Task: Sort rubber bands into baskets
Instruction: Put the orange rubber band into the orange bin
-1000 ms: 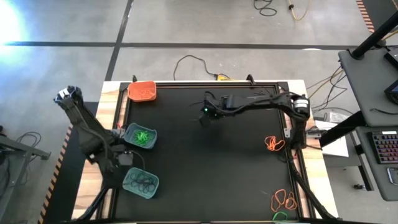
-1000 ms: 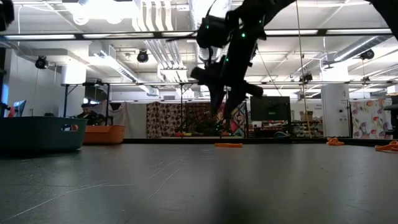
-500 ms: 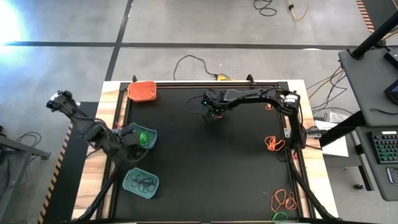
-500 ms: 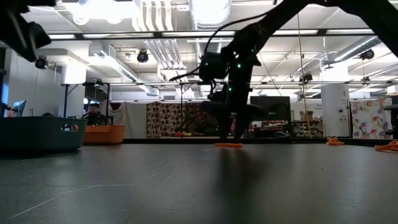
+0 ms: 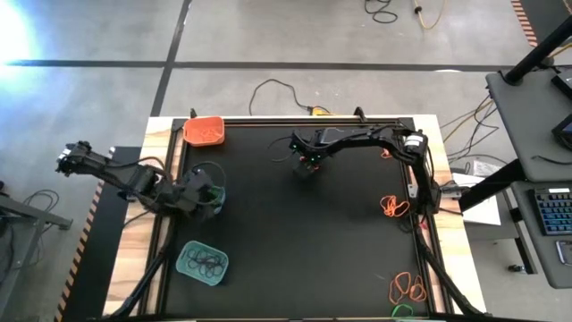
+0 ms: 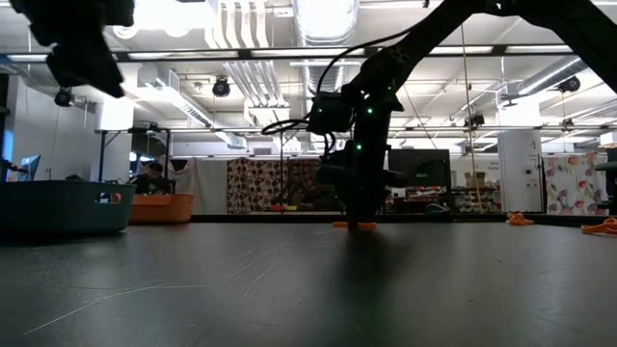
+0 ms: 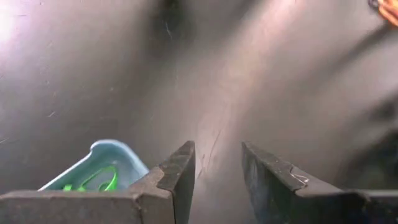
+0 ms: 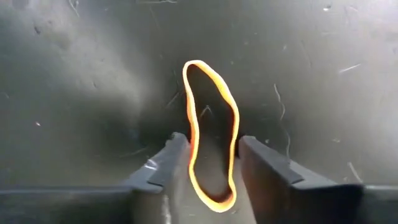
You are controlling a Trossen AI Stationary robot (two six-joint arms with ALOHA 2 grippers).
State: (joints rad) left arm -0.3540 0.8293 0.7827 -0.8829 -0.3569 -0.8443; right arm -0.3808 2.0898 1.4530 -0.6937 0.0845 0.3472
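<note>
An orange rubber band (image 8: 210,143) lies flat on the black mat, far of its middle. My right gripper (image 5: 307,167) points down at it, its open fingers standing either side of the band's near end (image 6: 355,226). My left gripper (image 5: 209,195) hovers open and empty (image 7: 216,152) over the teal basket (image 7: 102,163) that holds bright green bands (image 7: 99,180). An orange basket (image 5: 205,131) stands at the far left corner. Another teal basket (image 5: 203,262), with black bands in it, stands near left. My right gripper comes from above, fingertips (image 8: 174,152) down at the mat. The band's near end (image 8: 214,186) lies between the fingers, lengthwise along them, its two sides right at their inner faces. Whether the fingers press it I cannot tell. The band lies flat on the mat.
Loose orange bands (image 5: 393,207) lie at the mat's right edge. More orange ones (image 5: 408,287) and a green one (image 5: 402,310) lie at the near right corner. The middle of the mat is bare. Cables lie on the floor beyond the far edge.
My right gripper has come down from well above the mat until its fingertips stand over the orange band, rolling as it went. My left arm has swung toward the far edge and the right, from between the two teal baskets to over the one with green bands.
</note>
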